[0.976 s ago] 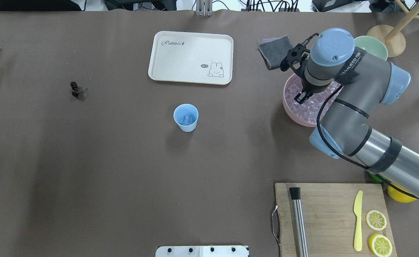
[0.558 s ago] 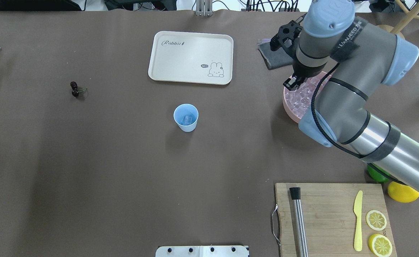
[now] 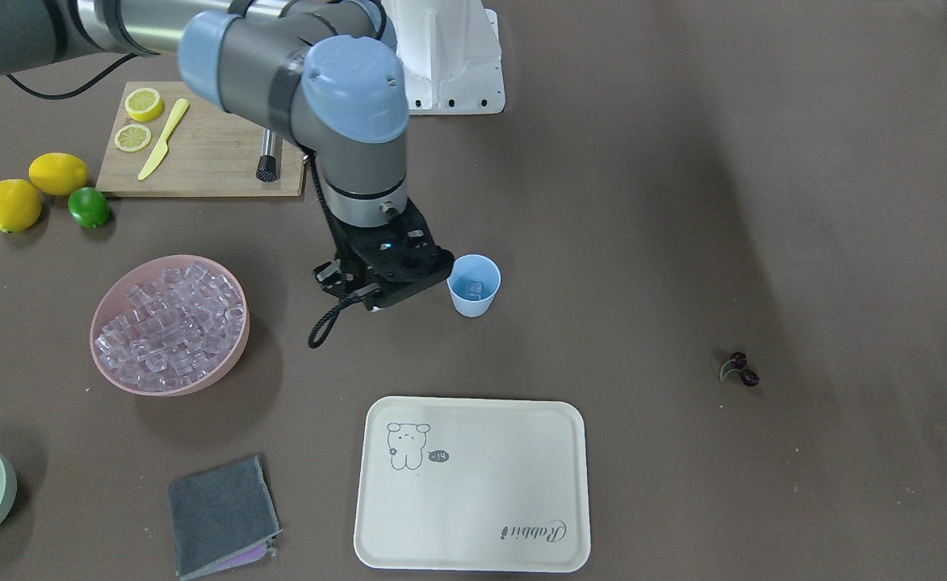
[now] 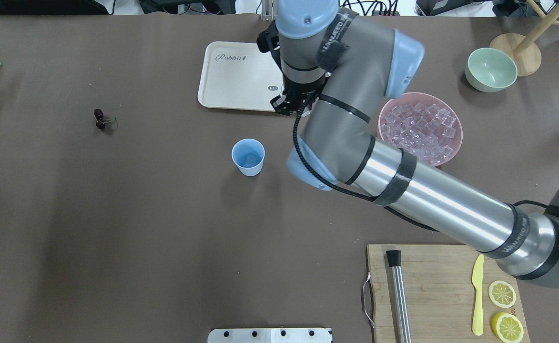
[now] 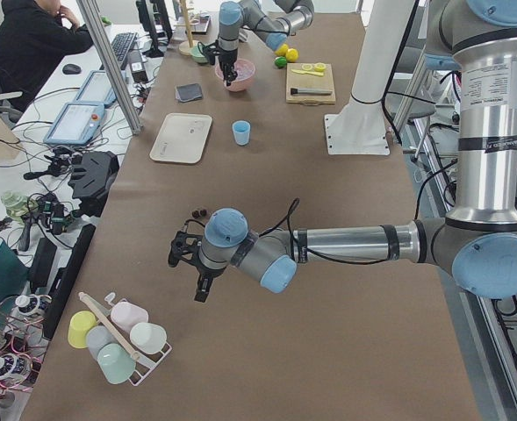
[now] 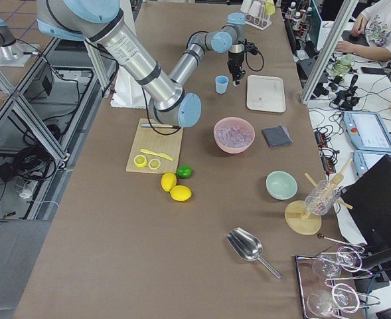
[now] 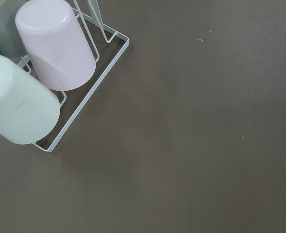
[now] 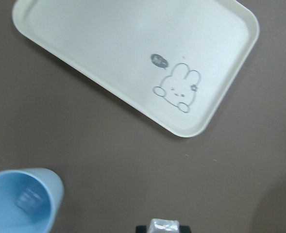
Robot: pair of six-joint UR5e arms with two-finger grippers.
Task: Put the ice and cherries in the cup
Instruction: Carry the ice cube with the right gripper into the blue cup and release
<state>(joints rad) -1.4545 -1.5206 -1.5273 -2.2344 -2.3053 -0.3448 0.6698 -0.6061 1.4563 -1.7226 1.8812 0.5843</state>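
Observation:
The light blue cup (image 4: 248,156) stands mid-table with one ice cube (image 4: 249,160) in it; it also shows in the front view (image 3: 474,284) and the right wrist view (image 8: 21,204). More ice (image 4: 420,126) fills the pink bowl (image 4: 384,138). My right gripper (image 4: 286,108) hangs above the table between the tray and the cup, shut on an ice cube (image 8: 164,225). The cherries (image 4: 100,119) lie far left on the table. My left gripper (image 5: 197,285) shows only in the exterior left view, beyond the cherries (image 5: 199,211); it is open.
A cream rabbit tray (image 4: 241,71) lies behind the cup. A pale green bowl (image 4: 491,69), a grey cloth (image 3: 223,516), a cutting board (image 4: 441,286) with muddler, knife and lemon slices, lemons and a lime (image 3: 88,206) sit on the right side. A cup rack (image 7: 84,97) is under the left wrist.
My right arm has lifted out of the pink bowl and swung left, from over the ice to beside the tray's near corner, close to the cup. The cup and cherries have not moved.

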